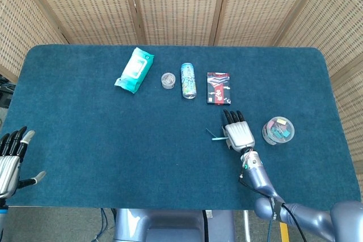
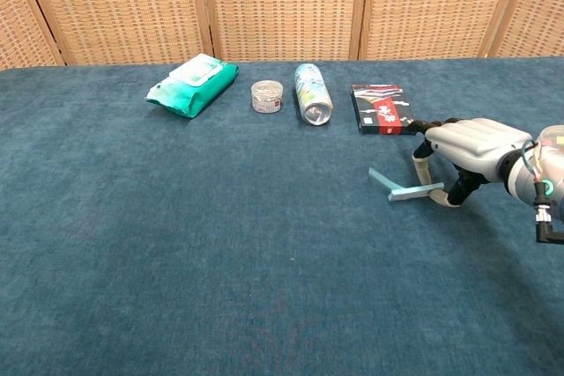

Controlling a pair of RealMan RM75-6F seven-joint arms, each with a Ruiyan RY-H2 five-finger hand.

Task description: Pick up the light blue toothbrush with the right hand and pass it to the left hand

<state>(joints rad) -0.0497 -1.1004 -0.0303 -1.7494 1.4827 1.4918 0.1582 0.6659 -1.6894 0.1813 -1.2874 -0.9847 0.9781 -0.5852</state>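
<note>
The right hand (image 2: 464,144) is cased in silver-white shells, with black finger segments and pale tips; a green light and black cable are seen at its grey wrist. The left hand (image 1: 9,160) is built alike
</note>
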